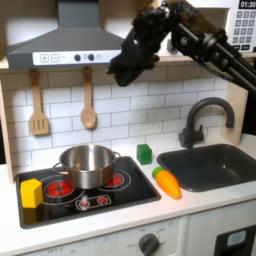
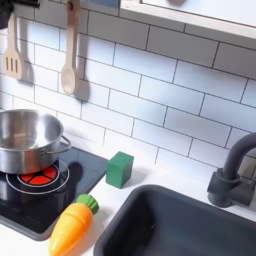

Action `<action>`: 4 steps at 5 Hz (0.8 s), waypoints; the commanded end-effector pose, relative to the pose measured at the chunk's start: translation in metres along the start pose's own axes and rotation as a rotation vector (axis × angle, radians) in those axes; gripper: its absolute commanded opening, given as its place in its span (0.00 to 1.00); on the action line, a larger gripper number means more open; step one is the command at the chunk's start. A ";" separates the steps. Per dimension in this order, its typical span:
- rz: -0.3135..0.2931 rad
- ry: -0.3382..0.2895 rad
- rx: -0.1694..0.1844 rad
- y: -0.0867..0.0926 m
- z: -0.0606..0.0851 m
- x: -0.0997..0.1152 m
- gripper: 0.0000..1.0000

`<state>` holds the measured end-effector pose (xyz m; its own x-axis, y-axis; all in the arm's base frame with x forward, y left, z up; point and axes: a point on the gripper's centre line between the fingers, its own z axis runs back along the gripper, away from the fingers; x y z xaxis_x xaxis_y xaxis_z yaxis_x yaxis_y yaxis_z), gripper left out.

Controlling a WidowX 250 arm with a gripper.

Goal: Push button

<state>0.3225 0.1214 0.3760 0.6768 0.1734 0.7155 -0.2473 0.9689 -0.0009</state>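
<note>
Where the black arm (image 1: 205,45) slants down from the first exterior view's upper right, ends in the hand (image 1: 130,66), held high, just below the wooden shelf beside the range hood (image 1: 70,42), well above the table (image 1: 200,205). Too dark and blurred to tell whether wide or narrow; holds nothing visible.

Lower in the first exterior view: steel pot (image 1: 88,165) standing upright on the black stove (image 1: 60,205), showing only bare metal inside. Yellow block (image 1: 32,192) at the stove's left edge, green cube (image 1: 145,153) just off its back right corner, carrot (image 1: 167,182) lying between stove and sink (image 1: 215,165). Sink basin dark, only its bare floor visible (faucet (image 1: 205,120) arching behind). Wooden spatula (image 1: 38,105) and wooden spoon (image 1: 88,105) hanging on the tiled wall. As for the button: small stove buttons (image 1: 88,202) along the stove's front edge, far below the hand, and keypad buttons (image 1: 244,28) at the top right corner beside the arm; cannot tell which is meant.

Seen closer in the second exterior view: pot (image 2: 25,140) over a red burner ring, stove (image 2: 45,205) beneath. Green cube (image 2: 120,168) upright on the table, just beside the stove's corner. Carrot (image 2: 72,225) with its tip toward the lower edge, leafy end near the stove's rim. Sink (image 2: 170,225) at lower right, faucet (image 2: 235,175) at its far side. Spatula (image 2: 12,55) and spoon (image 2: 68,60) against the white tiles.
</note>
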 end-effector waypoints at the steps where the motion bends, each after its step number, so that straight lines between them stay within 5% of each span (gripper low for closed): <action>1: 0.018 -0.058 0.019 0.010 -0.004 0.024 0.00; 4: 0.018 -0.078 0.019 0.010 -0.024 0.044 0.00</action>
<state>0.3662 0.1441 0.3917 0.6123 0.1801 0.7698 -0.2751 0.9614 -0.0062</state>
